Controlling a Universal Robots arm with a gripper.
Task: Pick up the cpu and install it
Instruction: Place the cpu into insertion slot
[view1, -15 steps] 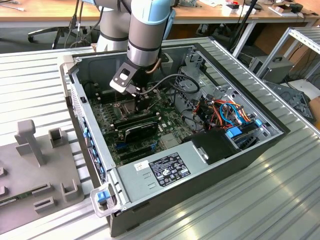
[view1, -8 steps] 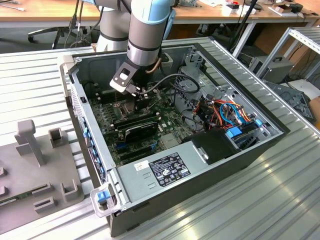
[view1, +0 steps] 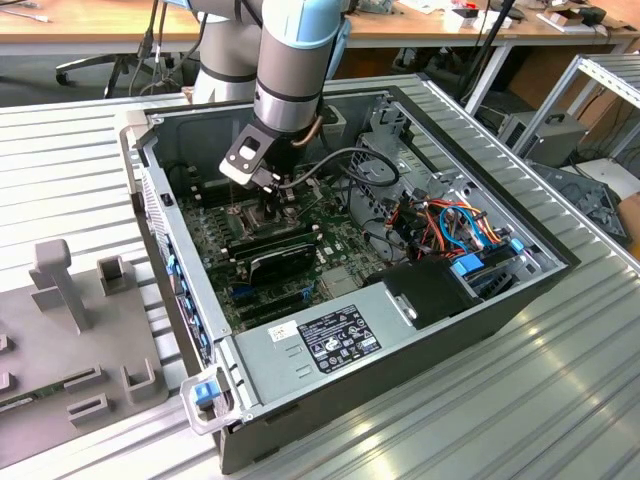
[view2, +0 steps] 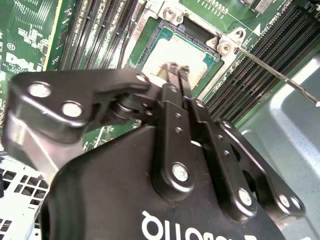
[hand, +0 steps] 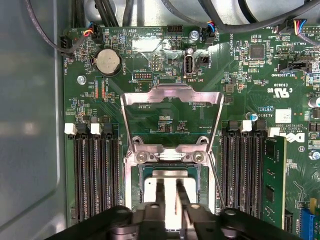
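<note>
My claw (hand: 170, 185) hung barely parted, empty, over the thin pale silver-grey square cpu (view2: 180, 50) | judged light, stiff, fragile | I'd grip its edges.

Arm (view1: 290, 60) steeply down, pincer (hand: 170, 183) pointing downward, fingertips (hand: 160, 188) a narrow gap apart.

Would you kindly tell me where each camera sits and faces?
Exterior view: off the arm, looking down into the open computer case; shows the arm.
First wrist view: on the wrist, facing the motherboard; shows the claw.
Second wrist view: on the wrist, behind the claw, facing the socket.
Shared: both wrist views show the cpu under the claw.
</note>
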